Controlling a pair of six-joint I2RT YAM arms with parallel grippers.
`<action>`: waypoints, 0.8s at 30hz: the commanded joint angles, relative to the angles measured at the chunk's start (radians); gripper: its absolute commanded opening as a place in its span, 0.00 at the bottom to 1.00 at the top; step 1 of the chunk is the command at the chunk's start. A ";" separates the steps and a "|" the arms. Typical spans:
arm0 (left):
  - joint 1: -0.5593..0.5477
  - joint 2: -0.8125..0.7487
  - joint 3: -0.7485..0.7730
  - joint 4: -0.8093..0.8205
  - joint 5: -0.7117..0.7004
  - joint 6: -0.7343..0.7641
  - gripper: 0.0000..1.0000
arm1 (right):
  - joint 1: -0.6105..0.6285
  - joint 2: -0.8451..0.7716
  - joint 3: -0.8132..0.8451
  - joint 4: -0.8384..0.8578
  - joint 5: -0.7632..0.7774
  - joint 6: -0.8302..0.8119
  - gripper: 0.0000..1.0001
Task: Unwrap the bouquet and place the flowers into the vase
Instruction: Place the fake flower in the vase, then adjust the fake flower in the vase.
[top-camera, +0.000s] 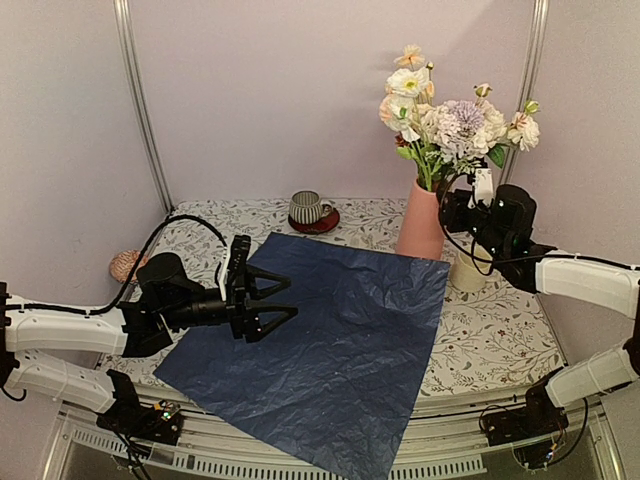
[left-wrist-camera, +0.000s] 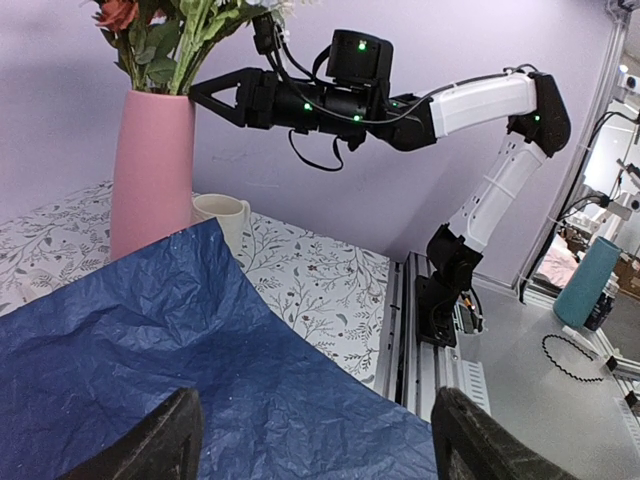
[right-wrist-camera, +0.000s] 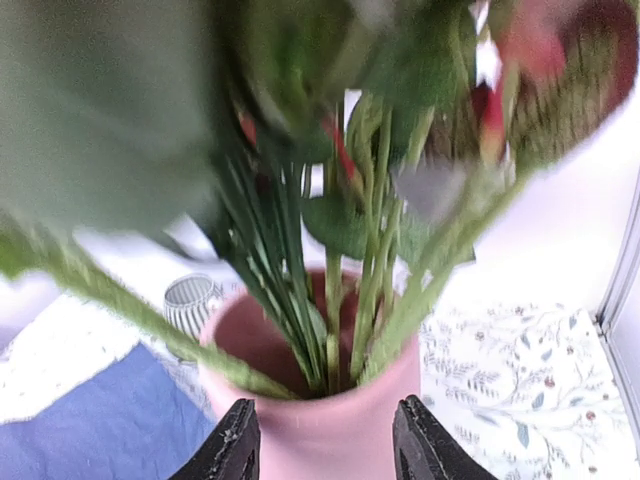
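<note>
The flowers (top-camera: 448, 118), pastel blooms on green stems, stand in the salmon-pink vase (top-camera: 420, 225) at the back right. The bouquet's blue paper (top-camera: 340, 330) lies spread flat in the middle of the table. My right gripper (top-camera: 448, 207) hovers just right of the vase's mouth. In the right wrist view its fingers (right-wrist-camera: 325, 445) stand open on either side of the vase's rim (right-wrist-camera: 320, 420), below the stems (right-wrist-camera: 335, 300), holding nothing. My left gripper (top-camera: 280, 300) is open above the paper's left part, with only paper (left-wrist-camera: 200, 360) beneath it (left-wrist-camera: 315, 440).
A striped cup on a red saucer (top-camera: 308, 208) sits at the back centre. A cream mug (top-camera: 465, 272) stands just right of the vase, under my right arm. A small pinkish object (top-camera: 125, 265) lies at the far left. Metal frame posts rise at both back corners.
</note>
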 joint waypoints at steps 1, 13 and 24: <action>-0.006 -0.003 -0.005 0.015 0.007 0.003 0.81 | -0.003 -0.037 -0.045 -0.140 -0.034 0.023 0.47; -0.006 -0.007 -0.001 0.015 0.014 -0.001 0.81 | -0.004 -0.154 -0.163 -0.177 -0.058 0.069 0.48; -0.006 -0.007 0.005 0.006 0.010 -0.002 0.82 | -0.004 -0.429 -0.112 -0.328 -0.177 0.028 0.49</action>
